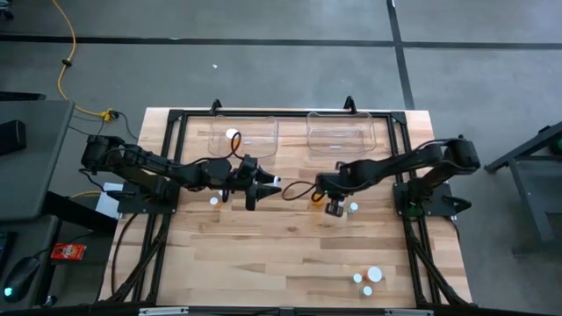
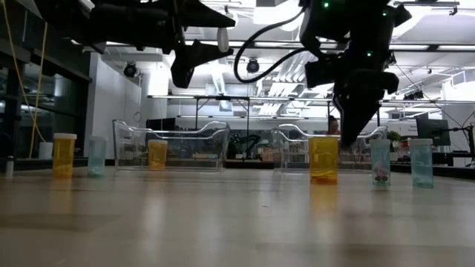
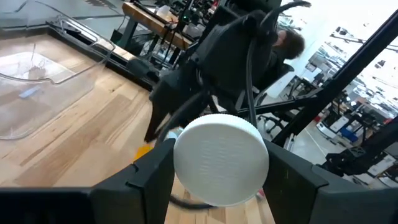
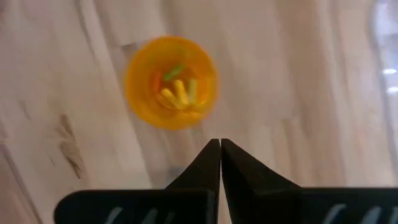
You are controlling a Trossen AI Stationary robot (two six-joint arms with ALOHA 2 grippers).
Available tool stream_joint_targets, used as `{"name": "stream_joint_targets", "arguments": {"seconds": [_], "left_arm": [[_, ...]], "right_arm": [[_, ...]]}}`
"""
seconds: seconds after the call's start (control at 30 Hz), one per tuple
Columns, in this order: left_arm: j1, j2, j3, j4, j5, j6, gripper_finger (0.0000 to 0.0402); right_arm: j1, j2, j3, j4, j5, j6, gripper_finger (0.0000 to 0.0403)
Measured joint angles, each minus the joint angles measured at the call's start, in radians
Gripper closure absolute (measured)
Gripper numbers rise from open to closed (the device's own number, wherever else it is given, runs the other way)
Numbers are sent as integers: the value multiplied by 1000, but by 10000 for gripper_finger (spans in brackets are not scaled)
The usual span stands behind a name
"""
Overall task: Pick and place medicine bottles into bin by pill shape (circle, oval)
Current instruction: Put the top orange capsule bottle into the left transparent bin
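Note:
An orange bottle (image 4: 171, 81) stands upright on the table with no cap, yellow oblong pills showing inside; it also shows in the low view (image 2: 323, 159). My right gripper (image 4: 220, 144) is shut and empty, pointing down just beside it (image 1: 334, 208). My left gripper (image 1: 263, 184) is held high over the table's middle, shut on a round white cap (image 3: 221, 158). No bottle body sits behind that cap. Other bottles stand on their bases around the table. My left gripper pinches the white cap by its rim (image 3: 180, 163) between its two fingers (image 3: 146, 180), one on each side. The cap's flat face is turned back toward the wrist. The fingers lie about level, pointing toward the table's right, and the cap is clear of the table (image 2: 223, 41).
Two clear bins stand at the far edge, the left (image 1: 263, 123) holding one bottle (image 1: 233, 134), the right (image 1: 341, 118). Bottles stand by each gripper (image 1: 213, 201) (image 1: 353, 208). Three bottles (image 1: 369, 279) stand near the front right. Black frame rails run along the sides.

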Motion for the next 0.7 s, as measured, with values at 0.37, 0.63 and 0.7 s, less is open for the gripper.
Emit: {"name": "stream_joint_targets", "arguments": {"seconds": [0.37, 0.63, 0.7], "left_arm": [[0, 0, 0, -6, 0, 3, 204], [0, 0, 0, -6, 0, 4, 204], [0, 0, 0, -6, 1, 4, 204]], "right_arm": [[8, 30, 0, 84, -74, 25, 402], [20, 44, 0, 175, -83, 26, 402], [20, 53, 0, 193, -83, 24, 402]]}}
